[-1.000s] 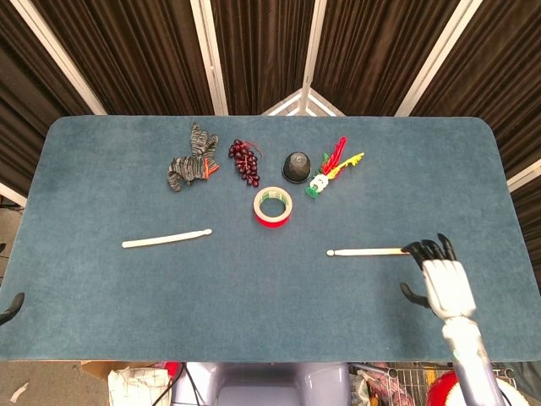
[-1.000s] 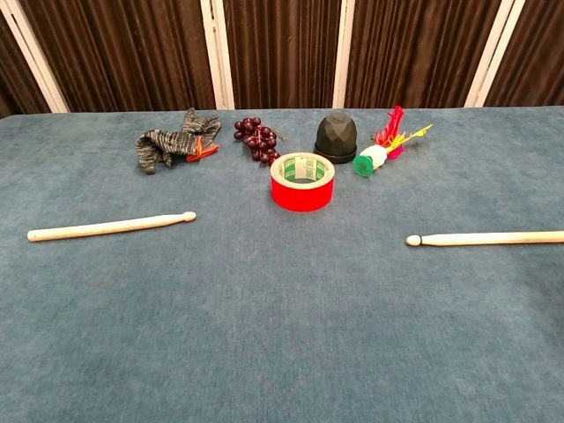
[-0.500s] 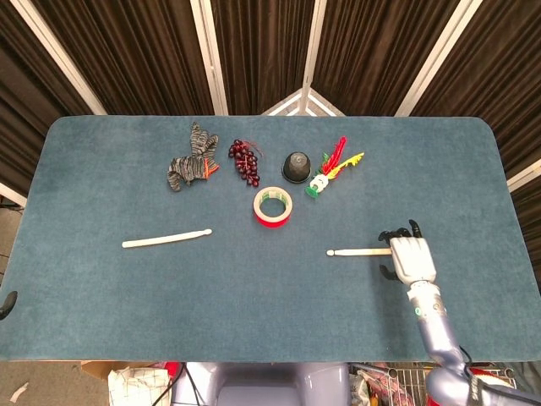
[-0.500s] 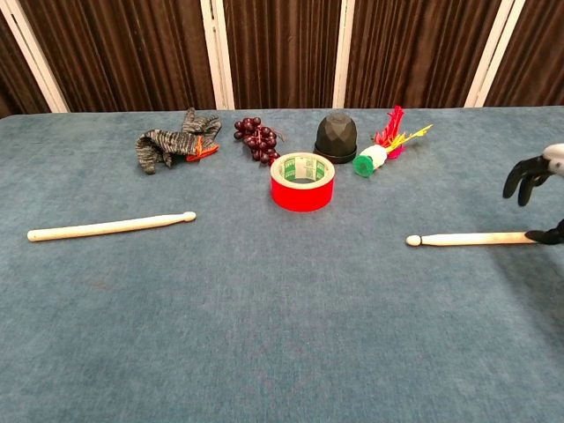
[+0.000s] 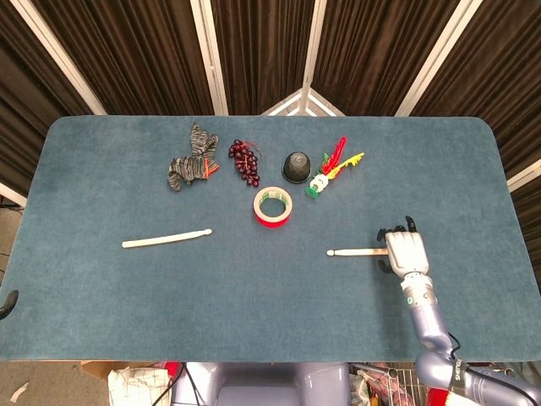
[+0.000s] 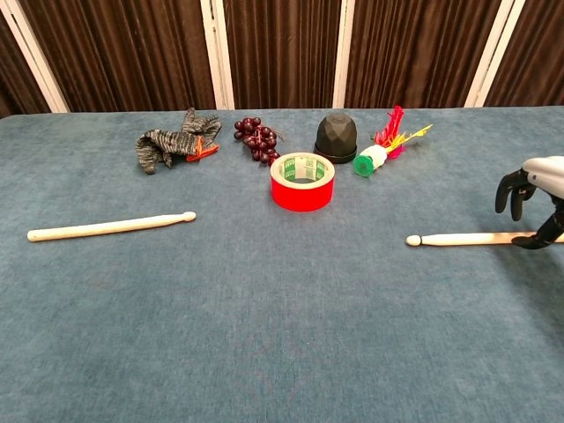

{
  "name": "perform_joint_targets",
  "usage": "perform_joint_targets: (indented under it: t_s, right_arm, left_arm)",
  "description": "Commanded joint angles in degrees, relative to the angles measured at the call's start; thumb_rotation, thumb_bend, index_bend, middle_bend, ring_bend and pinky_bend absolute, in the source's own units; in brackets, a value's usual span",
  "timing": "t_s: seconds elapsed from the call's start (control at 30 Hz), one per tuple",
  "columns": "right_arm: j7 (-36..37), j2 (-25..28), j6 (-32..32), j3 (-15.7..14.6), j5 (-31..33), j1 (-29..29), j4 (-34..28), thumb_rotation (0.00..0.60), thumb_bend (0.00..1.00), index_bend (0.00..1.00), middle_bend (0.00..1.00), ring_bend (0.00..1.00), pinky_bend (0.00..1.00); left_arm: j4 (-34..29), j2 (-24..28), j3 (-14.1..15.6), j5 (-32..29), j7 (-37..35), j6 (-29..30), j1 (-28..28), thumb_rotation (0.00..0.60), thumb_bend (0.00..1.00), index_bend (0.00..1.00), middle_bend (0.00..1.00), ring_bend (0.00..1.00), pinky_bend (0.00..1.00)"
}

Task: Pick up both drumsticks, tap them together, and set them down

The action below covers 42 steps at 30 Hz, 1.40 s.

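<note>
Drumsticks are lying untouched on the blue felt table [image 5: 101,169], and the right hand [image 5: 406,251] is hovering over the butt of the right drumstick [image 5: 355,251], fingers [image 6: 509,189] apart and gripping nothing. Judging by that, grasping is underway; closing around the slim wooden shaft comes next. Well apart lies the left drumstick [image 5: 166,239], smooth, pale and round-tipped; only a fingertip of the left hand is showing.

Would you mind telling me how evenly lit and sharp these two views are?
Head view: flat, even light, faint shadows, all sharp from the left drumstick to the right hand. Chest view: equally even, no glare on the tape roll; the right hand is cut by the frame's edge.
</note>
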Motion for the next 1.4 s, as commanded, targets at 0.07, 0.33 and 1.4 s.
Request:
perform_joint_targets:
  t_s: [0.07, 0.33, 1.4]
  right_arm:
    - [0.5, -1.0, -0.1, -0.5, -0.4, 0.5, 1.9, 0.6, 0.3, 0.45, 0.44, 0.28, 0.01]
    - [2.5, -1.7, -0.6, -1.1, -0.7, 0.8, 5.0, 0.6, 0.3, 0.48, 0.44, 0.28, 0.01]
    - [7.0, -3.5, -3.2, -2.3, -2.3, 1.5, 13.6, 0.6, 0.3, 0.49, 0.48, 0.31, 0.01]
  left_arm:
    - [0.0, -0.1, 0.0, -0.1, 0.3, -0.2, -0.1, 0.6, 0.37, 0.15, 0.13, 0.0, 0.0]
    - [0.0, -0.3, -0.2, -0.7, 0.8, -0.4, -0.3, 0.6, 0.37, 0.15, 0.13, 0.0, 0.0]
    - [-0.4, -1.4, -0.3, -1.6, 3.6, -0.5, -0.6, 0.6, 0.37, 0.15, 0.12, 0.0, 0.0]
